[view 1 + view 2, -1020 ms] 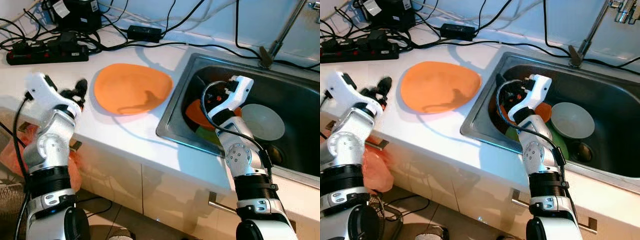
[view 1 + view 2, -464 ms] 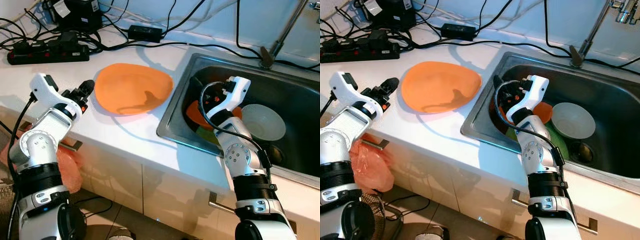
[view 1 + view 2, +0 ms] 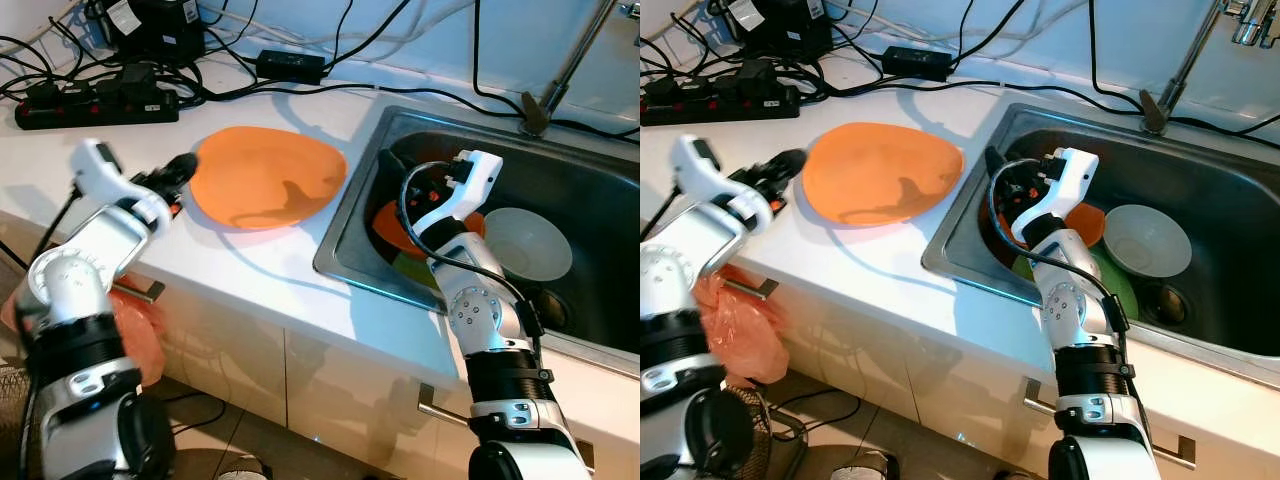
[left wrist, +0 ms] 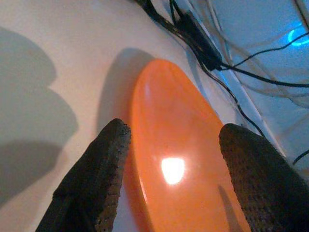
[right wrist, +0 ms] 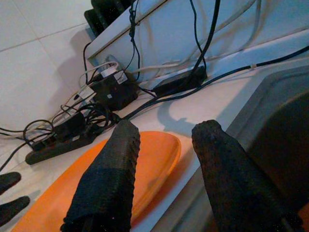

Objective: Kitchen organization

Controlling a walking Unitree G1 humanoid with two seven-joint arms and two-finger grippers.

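Left claw point(image 3: 185, 170) at the near-left edge of the big orange plate point(image 3: 265, 177), fingers point(image 4: 104, 169) wide apart with the plate's rim between them, not yet pinching. Plate flat on the white worktop point(image 3: 250, 265), just left of the sink point(image 3: 350, 265). Black cables point(image 3: 90, 85) and a power strip point(image 3: 95, 108) behind it, well apart from the claw.

Best way now, probably: slide one finger under the rim, the other on top, then close slowly. Plate looks smooth and slippery, so a deep bite before lifting. Keep it level and low.

Right claw point(image 3: 400, 175) up over the sink's left side, fingers point(image 5: 104, 183) apart, holding nothing. In the sink: a small orange dish point(image 3: 395, 225), something green point(image 3: 410, 268) and a white bowl point(image 3: 525, 243). Keep that arm still, out of the plate's way.
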